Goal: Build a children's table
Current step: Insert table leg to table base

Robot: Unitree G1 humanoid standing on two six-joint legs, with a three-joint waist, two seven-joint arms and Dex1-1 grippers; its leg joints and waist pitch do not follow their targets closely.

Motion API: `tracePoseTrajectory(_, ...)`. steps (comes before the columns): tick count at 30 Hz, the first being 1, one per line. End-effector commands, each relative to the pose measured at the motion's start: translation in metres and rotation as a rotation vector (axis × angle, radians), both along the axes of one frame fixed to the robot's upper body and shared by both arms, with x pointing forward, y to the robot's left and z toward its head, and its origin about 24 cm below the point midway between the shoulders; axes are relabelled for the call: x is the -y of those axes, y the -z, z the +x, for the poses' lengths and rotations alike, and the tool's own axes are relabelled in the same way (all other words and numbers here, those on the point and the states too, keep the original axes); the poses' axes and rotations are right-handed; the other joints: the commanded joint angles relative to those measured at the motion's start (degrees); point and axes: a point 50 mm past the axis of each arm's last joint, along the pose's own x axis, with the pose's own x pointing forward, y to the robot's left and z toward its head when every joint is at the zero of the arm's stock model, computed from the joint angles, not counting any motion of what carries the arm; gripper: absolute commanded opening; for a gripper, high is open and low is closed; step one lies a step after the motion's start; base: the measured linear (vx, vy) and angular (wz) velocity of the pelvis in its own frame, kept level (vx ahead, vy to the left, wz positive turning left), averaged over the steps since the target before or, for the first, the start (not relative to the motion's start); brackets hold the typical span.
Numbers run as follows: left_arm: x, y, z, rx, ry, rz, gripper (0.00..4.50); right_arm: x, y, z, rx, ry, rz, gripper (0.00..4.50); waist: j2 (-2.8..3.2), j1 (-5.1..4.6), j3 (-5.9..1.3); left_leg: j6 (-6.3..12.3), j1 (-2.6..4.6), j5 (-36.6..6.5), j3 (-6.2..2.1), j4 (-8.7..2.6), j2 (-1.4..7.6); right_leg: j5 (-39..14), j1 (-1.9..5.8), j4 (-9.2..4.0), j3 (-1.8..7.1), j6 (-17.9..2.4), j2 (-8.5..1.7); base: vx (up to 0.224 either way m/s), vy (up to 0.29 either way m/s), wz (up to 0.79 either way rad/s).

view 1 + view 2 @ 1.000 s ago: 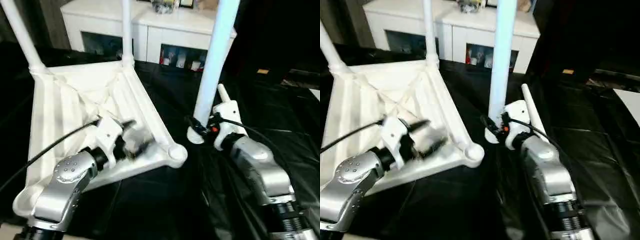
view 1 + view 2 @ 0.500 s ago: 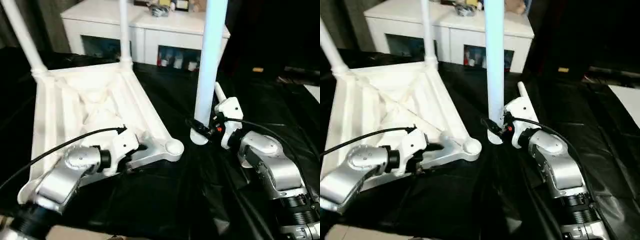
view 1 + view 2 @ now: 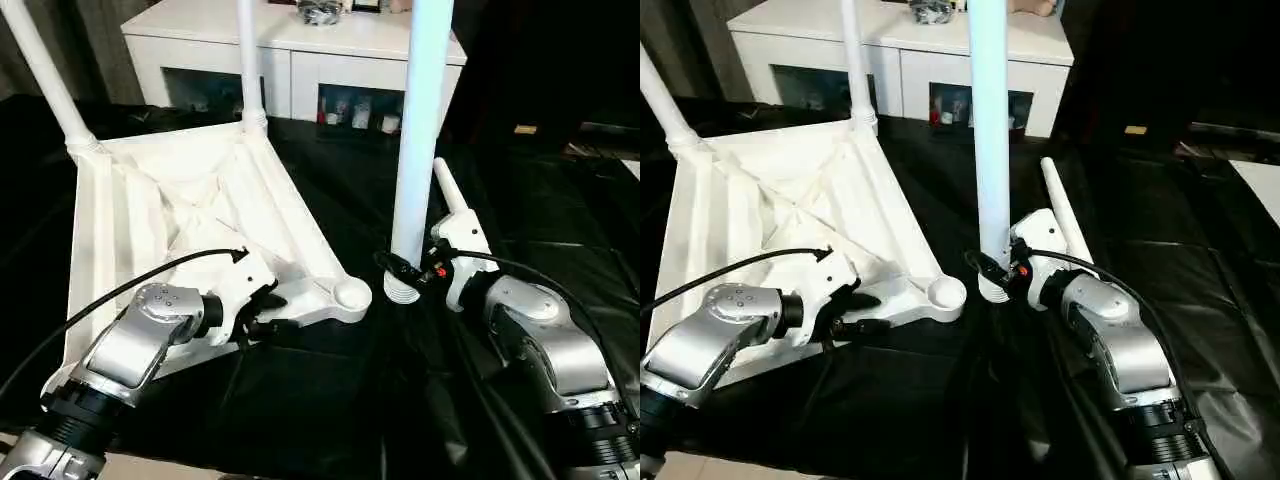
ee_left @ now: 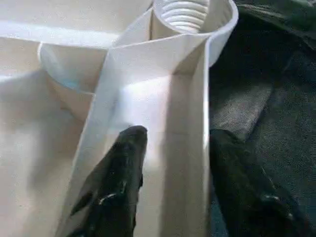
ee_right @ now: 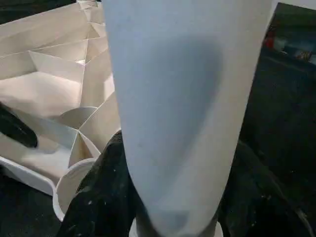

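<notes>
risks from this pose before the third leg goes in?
1. The left gripper straddles only the thin edge wall of the tabletop beside the empty socket; the top could shift under screwing force.
2. The right gripper holds the leg near its base, so the tall top may sway and cross-thread.

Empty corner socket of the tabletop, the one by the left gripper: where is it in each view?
Left eye view: empty corner socket, centre, left of the held leg.
Right eye view: socket, centre, again left of the leg.
Left wrist view: threaded socket at the top edge, beyond the left gripper.
Right wrist view: socket rim, lower left, beside the leg.
Shared landmark: the socket's round rim.
</notes>
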Motion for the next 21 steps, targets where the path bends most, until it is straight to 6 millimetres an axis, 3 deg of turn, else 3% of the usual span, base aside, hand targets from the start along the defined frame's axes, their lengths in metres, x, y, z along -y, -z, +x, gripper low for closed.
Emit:
tracePoseTrajectory(1,0.002,-0.004,0.000,0.002,0.024,0.014,1.96,-0.002,-0.007,-0.001,0.026,-0.019,-0.013,1.88,0.70,0.18,-3.40,0.16,0.65,-8.84,-0.84,-4.65,2.81,0.42,2.22,-4.44,2.80,-14.31,-4.45,0.000,0.000,0.00)
tracePoseTrajectory(2,0.000,-0.003,-0.001,-0.002,0.031,0.032,1.93,-0.003,-0.007,-0.001,0.028,-0.022,-0.016,1.88,0.20,0.06,-3.36,0.34,0.63,-8.69,-0.78,-4.69,2.85,0.43,2.20,-4.51,2.80,-14.23,-4.39,0.000,0.000,0.00)
tracePoseTrajectory(4,-0.003,-0.003,-0.003,-0.005,0.035,0.051,1.86,-0.005,-0.008,-0.001,0.030,-0.029,-0.018,1.88,0.15,0.15,-3.37,0.90,0.55,-7.59,-0.80,-4.64,2.84,0.64,2.21,-4.37,2.81,-13.99,-4.50,0.000,0.000,0.00)
tracePoseTrajectory(5,-0.009,-0.004,-0.004,-0.009,0.037,0.067,1.74,-0.008,-0.009,-0.001,0.033,-0.047,-0.012,1.88,-0.67,0.10,-3.32,1.37,0.48,-6.98,-0.72,-4.67,2.84,0.47,2.23,-4.38,2.76,-13.77,-4.47,0.000,0.000,0.00)
tracePoseTrajectory(6,-0.012,-0.005,-0.005,-0.012,0.038,0.071,1.74,-0.010,-0.009,0.000,0.034,-0.055,-0.010,1.88,-0.36,0.16,-3.34,1.48,0.46,-6.84,-0.78,-4.67,2.81,0.14,2.22,-4.27,2.75,-13.71,-4.51,0.000,0.000,0.00)
tracePoseTrajectory(7,-0.015,-0.006,-0.004,-0.009,0.030,0.081,1.52,-0.012,-0.010,0.002,0.031,-0.063,0.000,1.88,-0.60,0.08,-3.31,1.75,0.48,-6.61,-0.67,-4.65,2.82,-0.23,2.09,-4.37,2.75,-13.57,-4.50,0.000,0.000,0.00)
tracePoseTrajectory(9,-0.022,-0.007,-0.003,-0.006,0.015,0.100,1.49,-0.016,-0.009,0.005,0.029,-0.077,0.000,1.88,-0.30,0.06,-3.22,1.72,0.61,-6.78,-0.66,-4.70,2.86,-0.99,1.85,-4.43,2.74,-13.55,-4.52,0.000,0.000,0.00)
tracePoseTrajectory(10,-0.025,-0.008,-0.003,-0.008,0.009,0.108,1.39,-0.019,-0.009,0.006,0.027,-0.089,0.002,1.88,-1.07,0.07,-3.07,1.78,0.46,-7.00,-0.65,-4.84,2.88,-2.07,1.94,-4.45,2.70,-13.55,-4.59,0.000,0.000,0.00)
tracePoseTrajectory(11,-0.030,-0.009,-0.004,-0.016,0.005,0.121,1.39,-0.024,-0.010,0.008,0.028,-0.105,0.007,1.88,-0.86,0.18,-3.11,1.57,0.67,-7.27,-0.64,-4.87,2.91,-3.37,1.72,-4.48,2.71,-13.47,-4.75,0.000,0.000,0.00)
tracePoseTrajectory(12,-0.030,-0.009,-0.004,-0.016,0.005,0.122,1.11,-0.025,-0.010,0.008,0.028,-0.105,0.007,1.88,-1.11,0.11,-3.12,1.47,0.65,-7.09,-0.57,-4.88,2.91,-3.47,1.76,-4.55,2.70,-13.30,-4.66,0.000,0.000,0.00)
tracePoseTrajectory(15,-0.032,-0.007,-0.006,-0.023,0.008,0.146,0.89,-0.029,-0.010,0.010,0.026,-0.119,0.015,1.88,-0.97,0.14,-3.05,0.37,0.86,-7.68,-0.60,-5.15,3.04,-2.14,1.55,-4.46,2.68,-13.07,-4.50,0.000,0.000,0.00)
tracePoseTrajectory(16,-0.030,-0.004,-0.006,-0.025,0.009,0.141,0.89,-0.031,-0.009,0.010,0.019,-0.121,0.026,1.88,-0.06,0.15,-3.13,-0.16,0.97,-8.05,-0.72,-5.13,3.01,-1.25,1.52,-4.21,2.70,-13.16,-4.50,0.000,0.000,0.00)
tracePoseTrajectory(21,-0.011,-0.002,-0.005,-0.001,0.064,0.105,0.44,-0.026,-0.015,0.011,0.011,-0.065,0.100,1.88,-0.16,0.04,-3.17,-1.10,1.02,-9.65,-0.49,-5.14,2.96,0.44,1.71,-4.51,2.90,-13.55,-4.44,0.000,0.000,0.00)
